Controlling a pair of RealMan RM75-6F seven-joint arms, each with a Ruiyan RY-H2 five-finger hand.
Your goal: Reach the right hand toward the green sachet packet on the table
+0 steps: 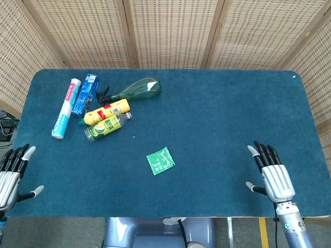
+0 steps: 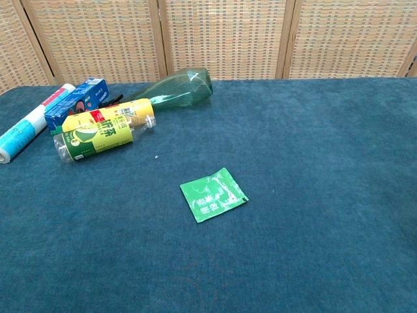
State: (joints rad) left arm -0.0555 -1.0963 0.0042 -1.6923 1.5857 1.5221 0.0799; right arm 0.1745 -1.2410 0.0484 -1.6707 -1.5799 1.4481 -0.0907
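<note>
The green sachet packet lies flat on the blue table top, about midway from front to back and a little left of centre. My right hand rests at the front right of the table, fingers spread and empty, well to the right of the sachet. At the front left corner sits my left hand, fingers apart, holding nothing. Neither hand shows in the chest view.
A cluster lies at the back left: a white and blue roll, a blue box, a green spray bottle, a yellow bottle and a green-labelled bottle. Woven screens stand behind the table.
</note>
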